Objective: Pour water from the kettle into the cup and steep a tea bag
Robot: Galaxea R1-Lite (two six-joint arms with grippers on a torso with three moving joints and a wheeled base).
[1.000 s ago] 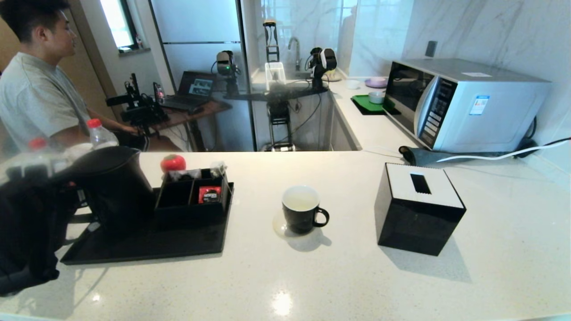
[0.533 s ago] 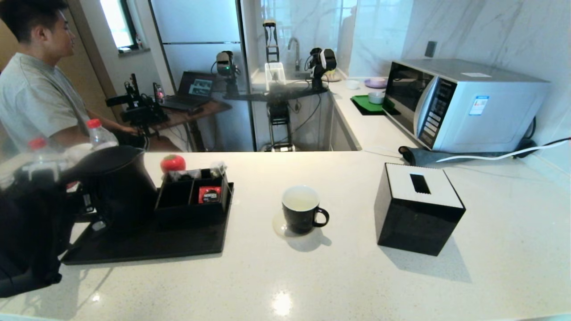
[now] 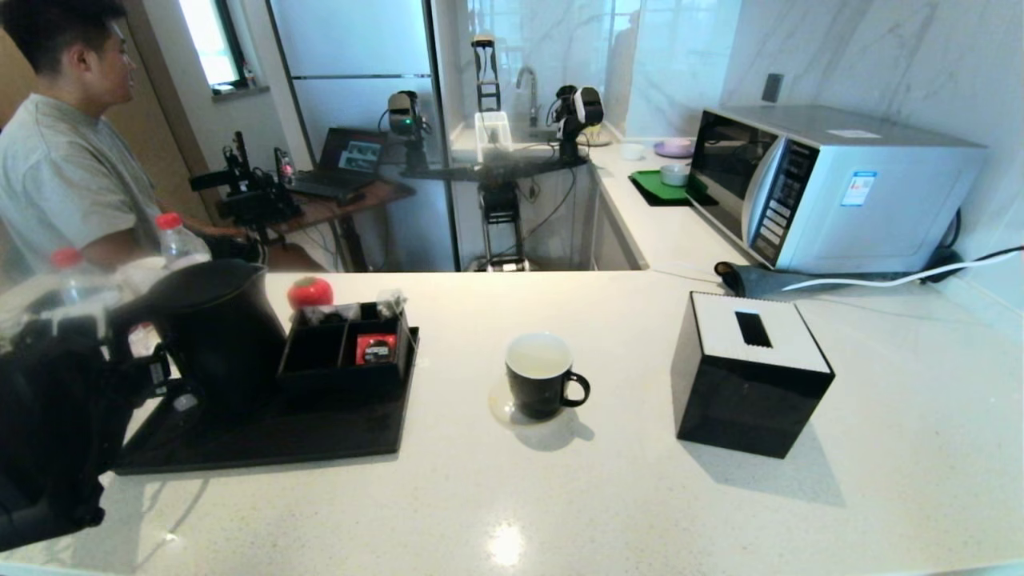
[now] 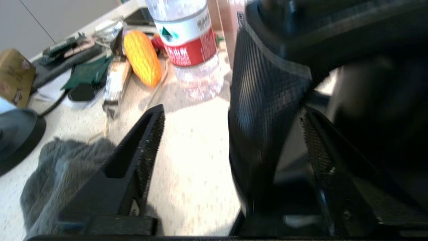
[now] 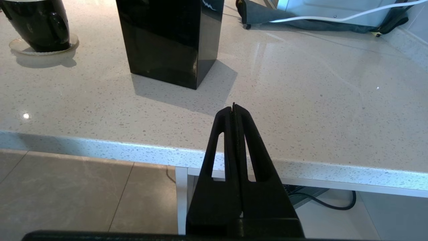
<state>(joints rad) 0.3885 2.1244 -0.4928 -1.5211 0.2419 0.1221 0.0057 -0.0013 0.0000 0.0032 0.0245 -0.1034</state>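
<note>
The tall black kettle (image 3: 218, 336) stands on the left part of the black tray (image 3: 264, 440). My left gripper (image 3: 150, 372) is at its handle (image 4: 264, 110), and in the left wrist view this gripper (image 4: 232, 110) is open, with the handle loose between the spread fingers. The black cup (image 3: 540, 376) with a white inside rests on a coaster mid-counter; the right wrist view shows it too, the cup (image 5: 36, 26) in the far corner. I cannot pick out the tea bag. My right gripper (image 5: 234, 107) is shut and empty, off the counter's front edge.
A black compartment box (image 3: 344, 352) with a red-labelled sachet shares the tray. A black tissue box (image 3: 748, 372) stands right of the cup, a microwave (image 3: 832, 184) behind it. A water bottle (image 4: 190, 50) and a grey cloth (image 4: 60, 174) lie left of the kettle. A person (image 3: 64, 160) sits far left.
My left gripper has opened off the kettle handle. The kettle has settled slightly to the right on the tray. The right arm has not moved.
</note>
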